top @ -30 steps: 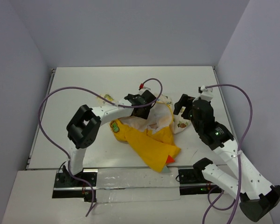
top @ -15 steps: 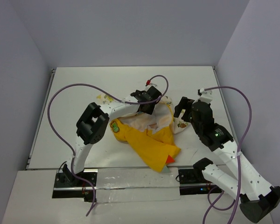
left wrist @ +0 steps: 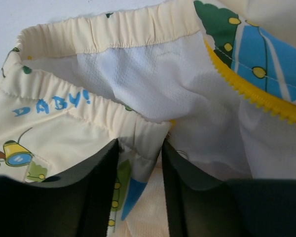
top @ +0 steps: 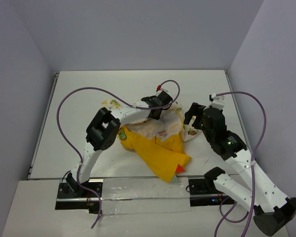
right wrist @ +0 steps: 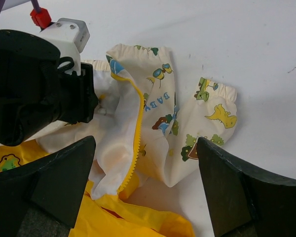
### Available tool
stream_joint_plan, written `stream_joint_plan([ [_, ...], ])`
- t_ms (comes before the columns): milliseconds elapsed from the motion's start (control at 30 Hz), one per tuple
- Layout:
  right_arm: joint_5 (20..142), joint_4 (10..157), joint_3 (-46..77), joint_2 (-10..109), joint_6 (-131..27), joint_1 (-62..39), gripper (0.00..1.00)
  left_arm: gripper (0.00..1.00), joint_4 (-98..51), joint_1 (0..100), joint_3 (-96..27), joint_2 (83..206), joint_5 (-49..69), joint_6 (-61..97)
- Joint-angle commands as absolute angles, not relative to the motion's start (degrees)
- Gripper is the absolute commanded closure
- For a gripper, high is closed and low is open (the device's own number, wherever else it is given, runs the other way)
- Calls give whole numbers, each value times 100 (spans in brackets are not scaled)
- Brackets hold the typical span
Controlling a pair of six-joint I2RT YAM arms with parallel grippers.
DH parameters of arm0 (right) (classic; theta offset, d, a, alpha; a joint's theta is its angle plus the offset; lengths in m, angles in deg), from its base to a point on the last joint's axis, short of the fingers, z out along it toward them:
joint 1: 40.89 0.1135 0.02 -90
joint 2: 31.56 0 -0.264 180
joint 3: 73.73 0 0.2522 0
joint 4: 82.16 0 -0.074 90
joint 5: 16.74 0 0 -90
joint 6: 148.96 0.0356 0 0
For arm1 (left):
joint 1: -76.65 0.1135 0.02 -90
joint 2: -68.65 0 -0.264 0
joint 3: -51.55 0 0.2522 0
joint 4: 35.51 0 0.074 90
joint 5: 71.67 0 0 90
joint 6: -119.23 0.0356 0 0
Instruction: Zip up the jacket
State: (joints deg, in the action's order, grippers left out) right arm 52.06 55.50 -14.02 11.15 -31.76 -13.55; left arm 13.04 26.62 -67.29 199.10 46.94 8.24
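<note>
A white table (top: 79,98) between pale lilac walls (top: 138,34) carries the jacket (top: 160,153), crumpled at its middle. Nearest the arm bases its bright yellow cloth spreads out, with a red tip (top: 179,169) at the near corner. Farther back, the cream cartoon-printed fabric lies open, showing white mesh lining. The right hand (right wrist: 145,142) hovers over the cream sleeve (right wrist: 212,108) on the jacket's right, its fingers spread wide and holding nothing. The left arm (top: 101,133) bends sharply at the elbow and reaches right, its hand (left wrist: 140,148) low at the far hem. A fold of gathered elastic hem fills the gap between the fingers, though I cannot tell whether they pinch it. Yellow zipper teeth (left wrist: 256,98) run just to the right.
</note>
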Motion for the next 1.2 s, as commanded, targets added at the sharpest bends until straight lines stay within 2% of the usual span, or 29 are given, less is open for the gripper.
stream_joint_plan([
  [0, 5239, 5560, -1274, 1012, -3163, -1390, 10, 59, 1105, 2764, -6768, 19671, 4414, 693],
  [67, 5239, 5551, -1272, 991, -3168, -1387, 10, 72, 1113, 2816, -6748, 19613, 4336, 662],
  [133, 5229, 5551, -1260, 980, -3199, -1382, 10, 92, 1144, 2970, -6715, 19482, 4019, 574],
  [200, 5304, 5593, -1242, 1047, -3267, -1378, 10, 97, 1119, 3249, -6516, 19041, 3620, 321],
  [400, 6024, 5751, -1028, 1626, -3676, -1382, 10, 94, 423, 3988, -5247, 17446, 2169, -179],
  [500, 6520, 5965, -769, 2319, -3926, -1373, 10, 93, -126, 4301, -4396, 16602, 1519, -385],
  [633, 6811, 5987, -189, 3383, -4453, -1285, 12, 92, -332, 4485, -3933, 16189, 948, -602],
  [800, 6690, 5601, 903, 4538, -4922, -1230, 12, 94, -357, 4495, -3717, 16178, 837, -624],
  [1167, 7695, 4861, 3066, 6933, -5680, -1057, 10, 92, -584, 4663, -2893, 15804, 801, -821],
])
